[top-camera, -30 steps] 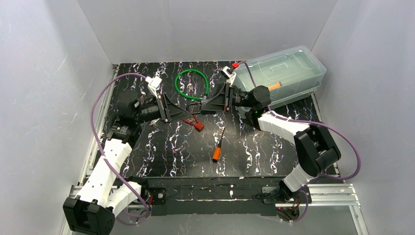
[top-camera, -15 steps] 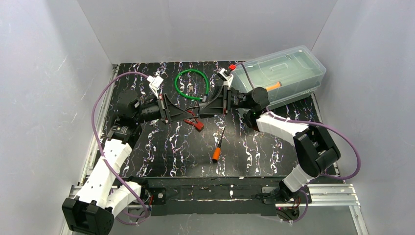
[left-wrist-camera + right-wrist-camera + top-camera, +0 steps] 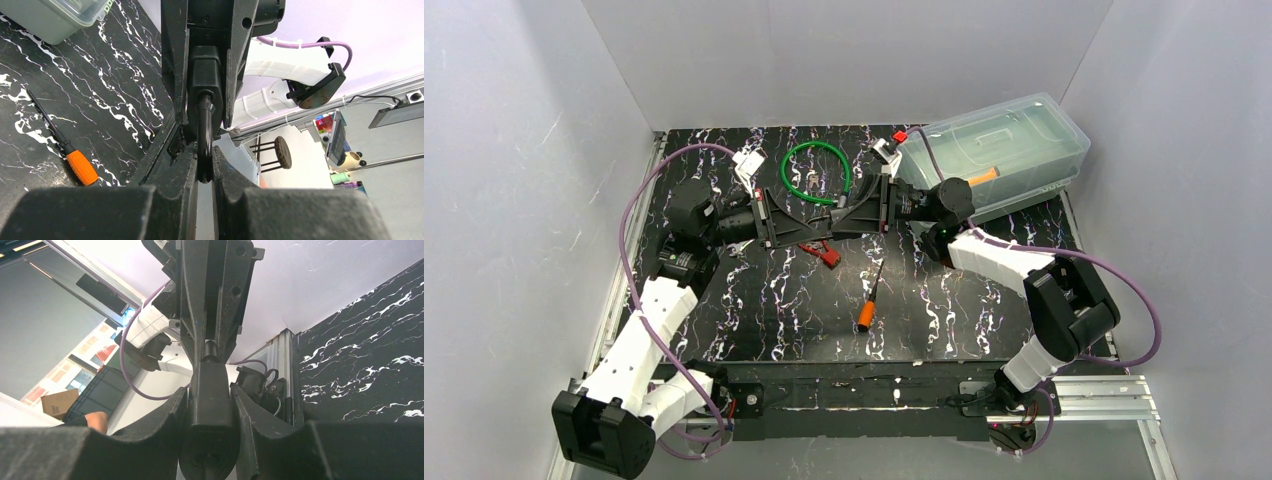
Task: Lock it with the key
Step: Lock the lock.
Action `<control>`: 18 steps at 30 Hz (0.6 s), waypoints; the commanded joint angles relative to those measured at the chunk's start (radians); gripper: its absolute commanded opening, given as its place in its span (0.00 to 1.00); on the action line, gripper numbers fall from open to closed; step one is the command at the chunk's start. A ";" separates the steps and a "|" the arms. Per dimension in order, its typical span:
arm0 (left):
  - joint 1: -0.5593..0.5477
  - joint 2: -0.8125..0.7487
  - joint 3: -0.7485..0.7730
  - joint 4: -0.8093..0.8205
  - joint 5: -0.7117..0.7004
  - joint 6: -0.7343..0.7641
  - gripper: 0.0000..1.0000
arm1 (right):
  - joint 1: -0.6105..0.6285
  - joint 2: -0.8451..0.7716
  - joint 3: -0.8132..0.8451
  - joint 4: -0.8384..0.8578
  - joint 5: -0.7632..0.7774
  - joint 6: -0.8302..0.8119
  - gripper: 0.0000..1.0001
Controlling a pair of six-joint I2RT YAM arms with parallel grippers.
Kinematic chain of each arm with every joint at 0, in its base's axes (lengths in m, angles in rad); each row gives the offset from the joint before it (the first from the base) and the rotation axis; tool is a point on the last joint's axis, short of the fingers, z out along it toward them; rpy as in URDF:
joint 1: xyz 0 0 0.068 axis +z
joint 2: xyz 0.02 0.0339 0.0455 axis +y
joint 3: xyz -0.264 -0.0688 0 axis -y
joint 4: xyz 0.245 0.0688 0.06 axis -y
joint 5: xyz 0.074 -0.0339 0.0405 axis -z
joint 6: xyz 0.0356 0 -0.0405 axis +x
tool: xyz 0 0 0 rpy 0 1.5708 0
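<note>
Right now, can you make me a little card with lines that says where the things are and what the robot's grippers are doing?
right gripper: shut on the body of the black lock
left gripper: shut on the black loop sticking out of the lock
small padlock: red, lying on the table just on the near side of the grippers, not held
screwdriver: orange handle, closer to the arm bases
green cable: ring behind the grippers
clear box: back right
</note>
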 commanded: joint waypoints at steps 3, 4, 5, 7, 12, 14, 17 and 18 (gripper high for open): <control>-0.057 0.044 0.037 0.081 -0.046 -0.008 0.00 | 0.074 -0.006 0.055 0.046 0.027 -0.024 0.01; -0.061 0.051 0.040 0.082 -0.051 -0.008 0.00 | 0.079 -0.003 0.057 0.043 0.027 -0.027 0.01; -0.065 0.057 0.044 0.082 -0.054 -0.005 0.00 | 0.085 0.000 0.056 0.039 0.027 -0.030 0.01; -0.076 0.070 0.052 0.083 -0.059 0.002 0.00 | 0.097 0.007 0.055 0.031 0.028 -0.037 0.01; -0.103 0.102 0.065 0.084 -0.073 0.019 0.00 | 0.120 0.024 0.059 0.025 0.032 -0.042 0.01; -0.109 0.109 0.064 0.086 -0.081 0.023 0.00 | 0.123 0.027 0.061 0.025 0.033 -0.042 0.01; -0.114 0.120 0.067 0.095 -0.087 0.021 0.00 | 0.128 0.030 0.060 0.025 0.035 -0.042 0.01; -0.116 0.123 0.068 0.099 -0.088 0.020 0.00 | 0.130 0.032 0.060 0.025 0.036 -0.042 0.01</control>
